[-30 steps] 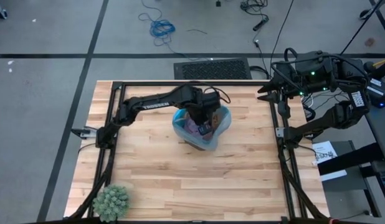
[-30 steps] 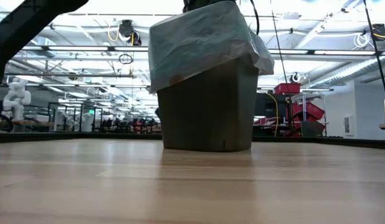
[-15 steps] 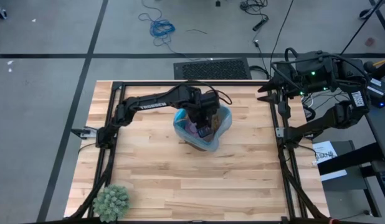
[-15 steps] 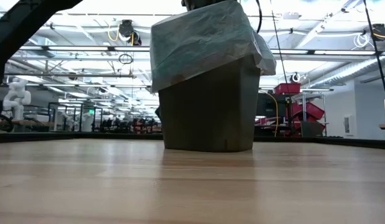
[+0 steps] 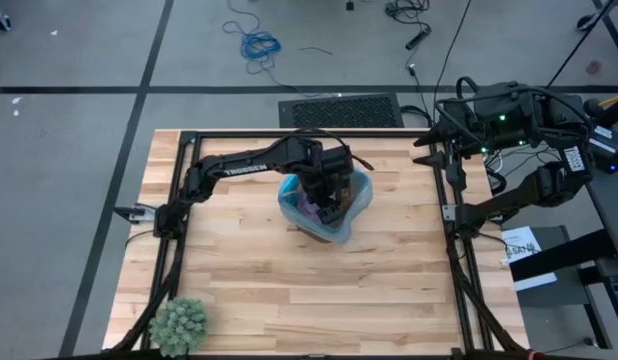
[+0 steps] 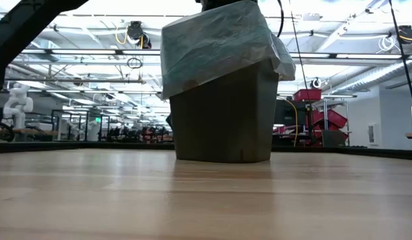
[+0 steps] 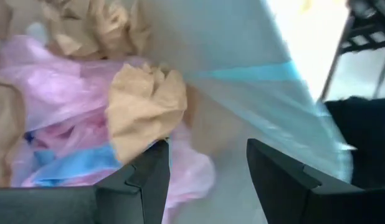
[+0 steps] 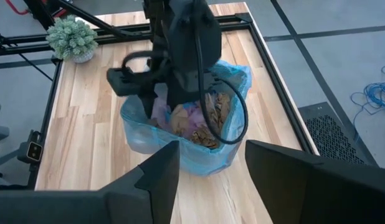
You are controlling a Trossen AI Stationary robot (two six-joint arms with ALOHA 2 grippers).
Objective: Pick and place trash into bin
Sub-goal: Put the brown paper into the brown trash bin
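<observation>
The bin [image 5: 356, 203], a dark wastebasket lined with a light-blue bag, stands on the table toward its far middle [image 6: 223, 120]. Inside it lies the trash: a brown paper wad [image 7: 146, 106] on top of a pink mesh puff [image 7: 49, 81], with more brown paper [image 8: 217, 112] beside them. My left gripper [image 7: 208, 180] hangs open over the bin's mouth [image 5: 329, 200], pointing steeply down, its fingers just above the wad and nothing between them. My right gripper [image 8: 208, 180] is open, raised at the table's far right edge [image 5: 421, 150], away from the bin.
A round green spiky plant [image 5: 179, 322] stands at the table's near left corner. A black frame [image 5: 449, 200] runs along the table's edges. Bare wood [image 5: 309, 290] lies between the bin and the near edge.
My left hand has turned its wrist a little and risen slightly while staying over the bin's mouth. The bin stands where it was.
</observation>
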